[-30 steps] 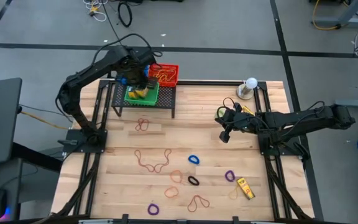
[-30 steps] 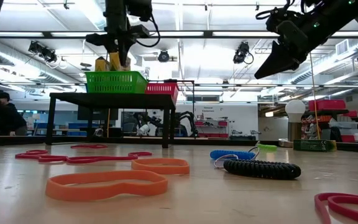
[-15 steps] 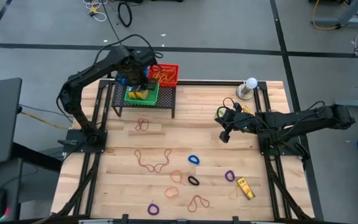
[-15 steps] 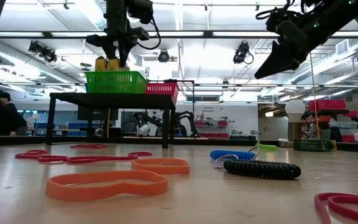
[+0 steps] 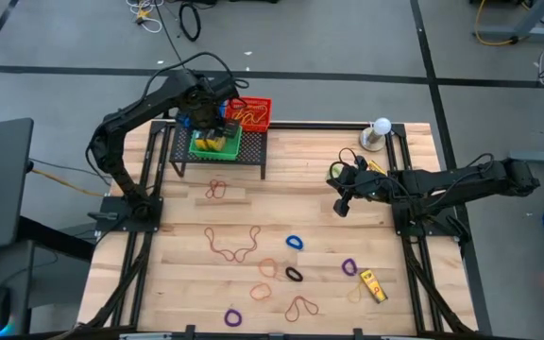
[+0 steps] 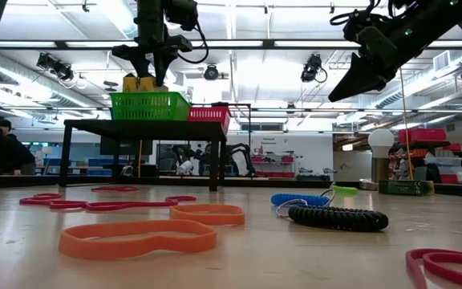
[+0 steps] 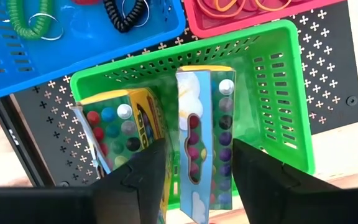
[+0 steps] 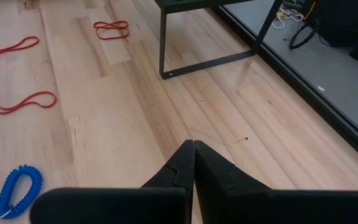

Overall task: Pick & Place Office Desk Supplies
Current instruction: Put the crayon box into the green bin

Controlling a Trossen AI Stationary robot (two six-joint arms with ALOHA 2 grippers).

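Crayon boxes sit in the green basket (image 7: 278, 93) on the small black shelf (image 5: 217, 154) at the far left of the bench (image 5: 310, 198): one crayon box (image 7: 205, 140) stands on edge between the open fingers of the left claw (image 7: 194, 171), and a second crayon box (image 7: 120, 137) leans just beside it against the basket's wall. The left claw's fingers (image 7: 257, 171) are spread apart, with gaps on both sides of the upright box, so nothing is clamped. Next to the green basket are a red basket (image 5: 249, 112) holding orange bands and a blue basket (image 7: 17, 68) holding a green coil and a black coil. The right claw (image 5: 342, 202) hangs above the bench's middle right, its fingers (image 8: 188, 163) pressed together on nothing. Scattered over the near half of the bench lie rubber-band loops: a long red loop (image 5: 231, 242), a blue coil (image 5: 295, 243), a black coil (image 5: 294, 275), purple loops (image 5: 349, 267) and orange loops (image 5: 261, 291). Another yellow crayon box (image 5: 373, 284) lies near the right front corner. A lamp with a white bulb (image 5: 382, 126) stands at the far right edge.
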